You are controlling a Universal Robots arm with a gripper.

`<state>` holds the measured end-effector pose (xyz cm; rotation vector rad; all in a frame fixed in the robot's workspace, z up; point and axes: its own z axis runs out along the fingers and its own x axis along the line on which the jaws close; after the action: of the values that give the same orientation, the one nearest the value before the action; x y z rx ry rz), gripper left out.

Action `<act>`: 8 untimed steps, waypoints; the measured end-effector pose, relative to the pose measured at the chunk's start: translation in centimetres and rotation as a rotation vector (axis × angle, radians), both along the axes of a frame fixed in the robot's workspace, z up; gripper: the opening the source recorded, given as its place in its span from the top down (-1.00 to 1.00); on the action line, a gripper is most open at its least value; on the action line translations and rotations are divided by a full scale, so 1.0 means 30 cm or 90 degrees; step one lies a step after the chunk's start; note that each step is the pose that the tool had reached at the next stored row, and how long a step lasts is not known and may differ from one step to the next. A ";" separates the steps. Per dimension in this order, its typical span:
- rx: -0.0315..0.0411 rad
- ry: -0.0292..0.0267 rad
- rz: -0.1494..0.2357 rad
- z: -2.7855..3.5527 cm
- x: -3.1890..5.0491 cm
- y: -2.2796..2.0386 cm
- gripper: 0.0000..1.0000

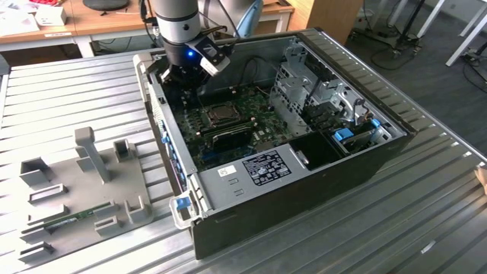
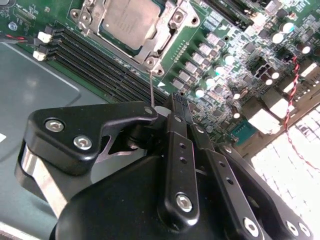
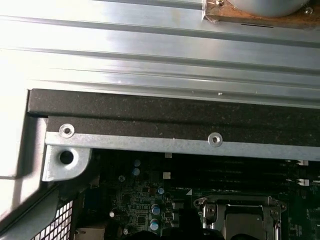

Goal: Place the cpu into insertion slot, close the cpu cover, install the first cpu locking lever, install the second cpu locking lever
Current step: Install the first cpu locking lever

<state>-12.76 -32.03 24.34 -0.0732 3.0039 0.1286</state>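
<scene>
In the second wrist view the claw (image 2: 161, 109) is closed, its black fingertips pinching the top end of a thin wire cpu locking lever (image 2: 151, 90) that rises from a corner of the socket up to the tips. Just beyond it the cpu (image 2: 127, 17) lies flat in its socket, silver-beige top facing up, with the cpu cover (image 2: 160, 47) folded down around it as a silver frame. Long black memory slots (image 2: 100, 70) run beside the socket on the green motherboard (image 2: 186, 41). In the exterior view the claw (image 1: 184, 85) reaches down into an open computer case (image 1: 304, 188) lying on its side on a ribbed metal surface (image 1: 426, 217), close to the insertion slot (image 1: 220, 112). A grey fixture tray (image 1: 84, 194) sits on the exterior view's left, close beside the case.
</scene>
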 end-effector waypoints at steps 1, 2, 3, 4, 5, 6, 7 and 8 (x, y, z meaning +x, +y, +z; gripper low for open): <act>0.0000 0.0000 0.000 0.000 0.002 0.000 0.80; 0.0000 0.0000 0.000 0.000 0.005 0.000 0.80; 0.0001 0.0000 0.000 -0.001 0.008 0.000 0.80; 0.0001 0.0000 0.000 -0.001 0.011 0.000 0.80; 0.0001 0.0000 0.000 -0.001 0.014 0.000 0.80; 0.0002 0.0000 0.000 -0.001 0.015 0.000 0.80; 0.0003 0.0000 0.000 -0.001 0.015 0.000 0.80; 0.0002 0.0000 0.000 -0.001 0.015 0.000 0.80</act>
<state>-12.30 -32.04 24.31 -0.0728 3.0039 0.1291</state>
